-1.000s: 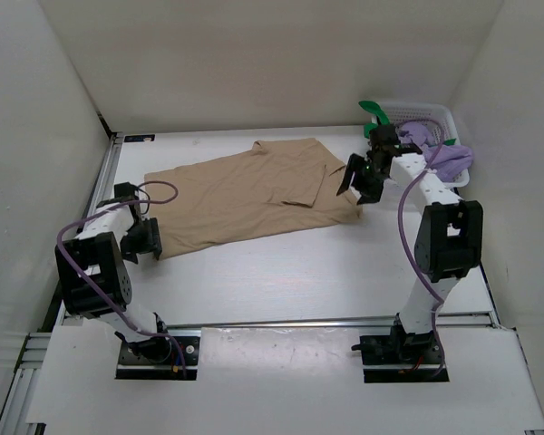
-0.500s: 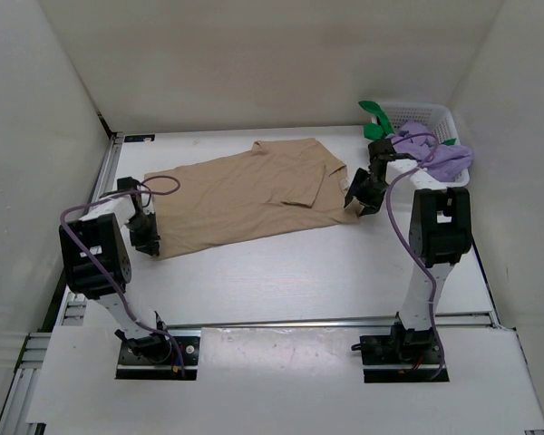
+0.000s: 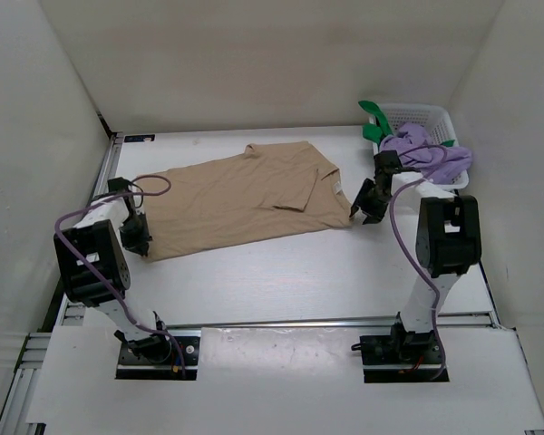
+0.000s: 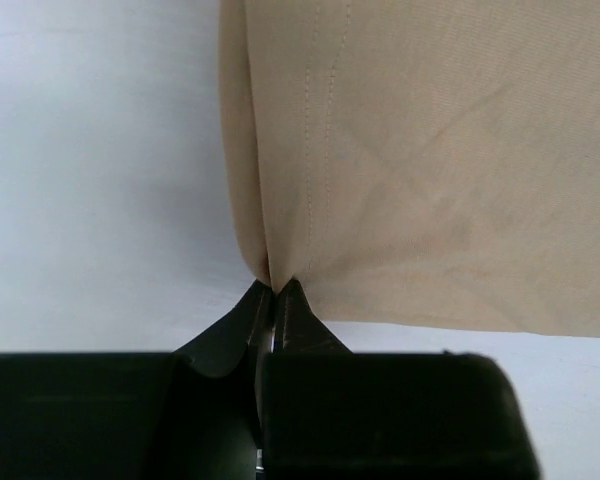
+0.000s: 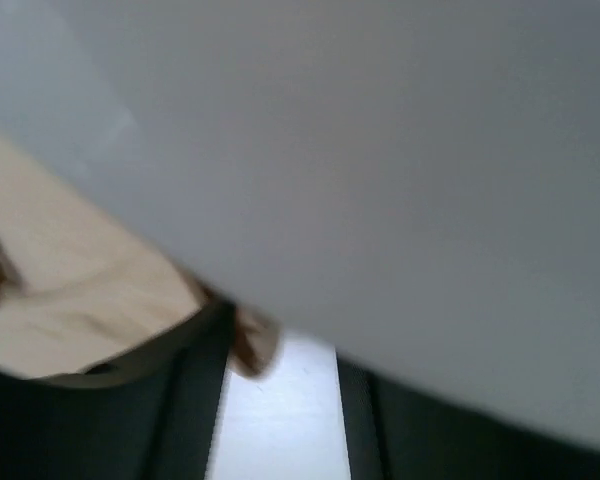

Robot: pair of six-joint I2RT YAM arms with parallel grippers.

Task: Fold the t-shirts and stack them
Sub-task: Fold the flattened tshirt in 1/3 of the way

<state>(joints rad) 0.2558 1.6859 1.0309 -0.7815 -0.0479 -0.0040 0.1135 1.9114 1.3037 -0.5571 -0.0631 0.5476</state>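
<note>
A tan t-shirt [image 3: 245, 192] lies spread on the white table [image 3: 281, 272], its collar toward the right. My left gripper [image 3: 140, 245] is at the shirt's near left corner. In the left wrist view that gripper [image 4: 273, 290] is shut, pinching a fold of the tan hem [image 4: 400, 180]. My right gripper [image 3: 361, 210] is low at the shirt's right corner. The right wrist view is blurred: the gripper [image 5: 280, 400] stands open with white table showing in the gap, and a tan cloth tip [image 5: 250, 345] rests against the left finger [image 5: 195, 400].
A white basket [image 3: 435, 116] stands at the back right corner. A purple garment [image 3: 435, 156] hangs over its front rim and something green [image 3: 374, 111] sticks out at its left. White walls enclose the table on three sides.
My left gripper has closed on the shirt's near left corner and drawn it slightly left. My right gripper has come down from above the shirt to its right corner. The shirt lies flatter.
</note>
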